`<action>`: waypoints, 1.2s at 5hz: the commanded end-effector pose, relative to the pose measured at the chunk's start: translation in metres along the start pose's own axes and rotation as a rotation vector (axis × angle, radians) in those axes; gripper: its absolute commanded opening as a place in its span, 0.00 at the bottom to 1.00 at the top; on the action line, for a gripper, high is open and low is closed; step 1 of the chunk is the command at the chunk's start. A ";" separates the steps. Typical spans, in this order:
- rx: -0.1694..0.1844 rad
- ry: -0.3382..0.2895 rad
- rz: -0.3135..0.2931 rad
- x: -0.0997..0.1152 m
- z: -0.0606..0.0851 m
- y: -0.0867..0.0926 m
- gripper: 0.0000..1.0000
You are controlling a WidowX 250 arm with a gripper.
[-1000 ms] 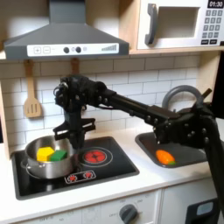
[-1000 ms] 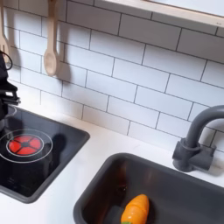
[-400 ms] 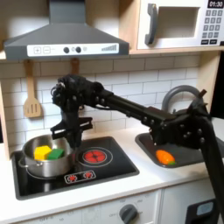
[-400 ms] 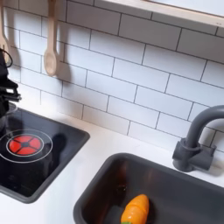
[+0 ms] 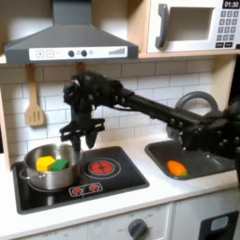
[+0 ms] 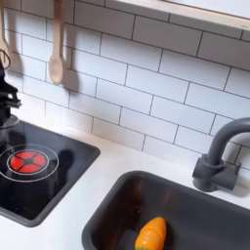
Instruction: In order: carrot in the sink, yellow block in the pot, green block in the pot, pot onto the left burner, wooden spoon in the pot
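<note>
First exterior view: black arm (image 5: 141, 98) reaches in from the right side and bends down over the stove (image 5: 80, 178).
Gripper (image 5: 82, 134): hangs above the pot's right edge, clear of it, holding nothing; fingers look a bit apart, but it's too blurry to call, so can't tell.
Pot (image 5: 47, 169): sits on the stove's left burner in the first exterior view.
Yellow block (image 5: 44, 163): inside the pot, on the left.
Green block (image 5: 60, 164): inside the pot, right up against the yellow one.
Carrot (image 6: 149, 235): lying in the sink (image 6: 117, 200) in both exterior views, orange body with the green end barely visible.
Spoon (image 6: 57, 61): hanging on the tile wall in the second exterior view, bowl down.
Spatula (image 5: 34, 108): hanging on the wall left of the arm in the first exterior view.
Right burner (image 6: 26, 161): glowing red rings, nothing on it.
Faucet (image 6: 217, 156): dark arch behind the sink.
</note>
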State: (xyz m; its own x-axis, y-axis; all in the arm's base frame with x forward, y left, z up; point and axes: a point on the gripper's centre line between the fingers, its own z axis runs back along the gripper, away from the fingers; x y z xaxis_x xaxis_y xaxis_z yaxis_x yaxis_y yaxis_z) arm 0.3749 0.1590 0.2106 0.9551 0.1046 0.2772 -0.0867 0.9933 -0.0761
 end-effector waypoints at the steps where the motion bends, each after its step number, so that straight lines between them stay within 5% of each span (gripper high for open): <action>1: 0.043 -0.036 0.023 -0.019 0.031 -0.008 1.00; 2: 0.056 -0.009 0.022 -0.033 0.029 -0.012 1.00; 3: 0.062 0.030 0.031 -0.055 0.018 -0.011 0.00; 6: 0.068 0.111 0.056 -0.089 -0.014 -0.005 0.00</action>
State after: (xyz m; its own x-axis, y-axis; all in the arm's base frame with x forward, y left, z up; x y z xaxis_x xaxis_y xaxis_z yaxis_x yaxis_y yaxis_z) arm 0.2939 0.1453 0.1797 0.9700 0.1611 0.1822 -0.1607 0.9869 -0.0169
